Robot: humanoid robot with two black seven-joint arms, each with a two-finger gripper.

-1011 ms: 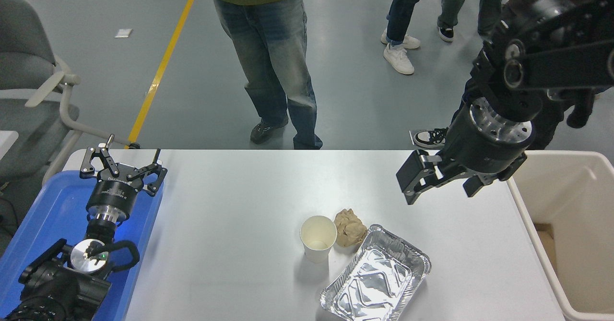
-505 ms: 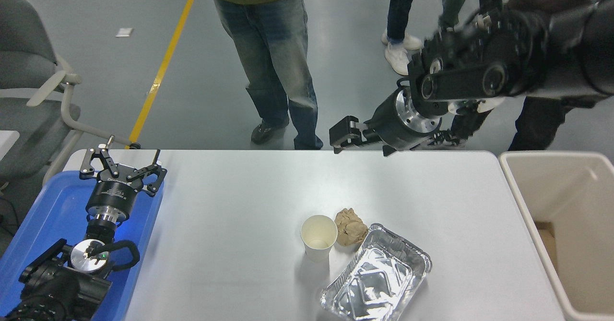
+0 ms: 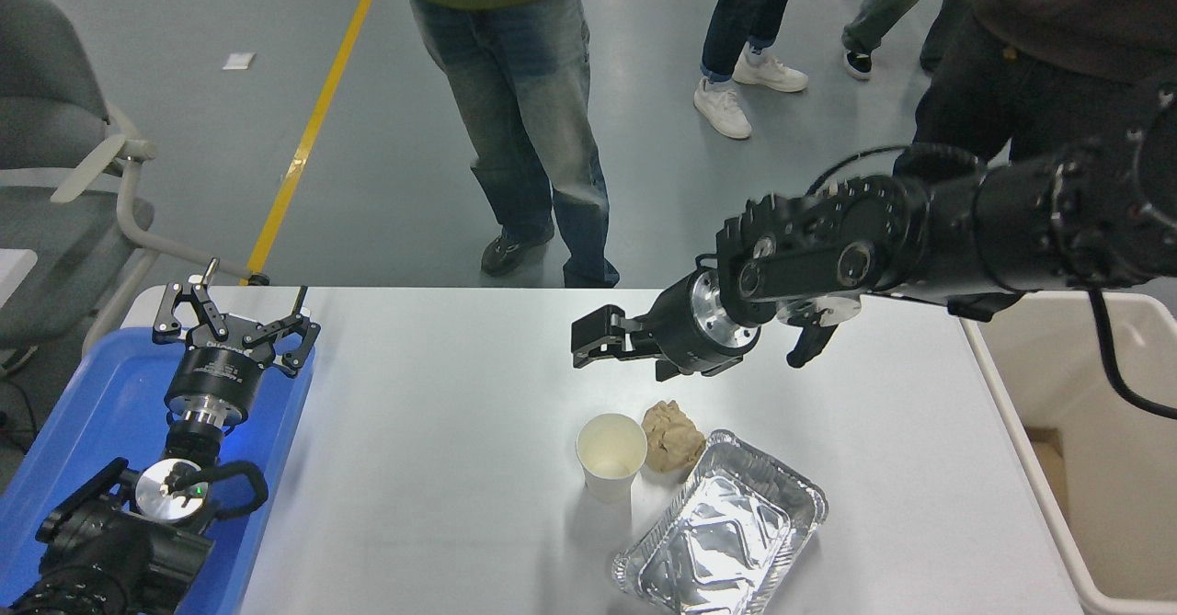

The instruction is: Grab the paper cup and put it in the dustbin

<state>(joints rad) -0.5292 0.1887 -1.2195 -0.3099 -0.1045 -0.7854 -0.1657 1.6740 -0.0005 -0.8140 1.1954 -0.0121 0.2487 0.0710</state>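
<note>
Standing upright near the middle of the white table (image 3: 441, 468), the paper cup (image 3: 611, 458) has its long axis vertical, mouth up, cream inside showing, narrow base down. No print readable on it. A crumpled brown paper ball (image 3: 671, 437) sits just beside the cup on its right, touching or nearly so. A foil tray (image 3: 722, 532) lies at a slant to the lower right, close to both.

Right gripper (image 3: 588, 337) hangs over the table beyond the cup, pointing left, apart from it, holding nothing; whether its fingers are parted I cannot tell from this angle.

Left gripper (image 3: 234, 321) parked at lower left over the blue tray (image 3: 83, 413), fingers spread, empty. Lettering on its body too small to read.

Dustbin (image 3: 1117, 468) at the table's right end, well apart from the cup.

People's legs at the far side.
</note>
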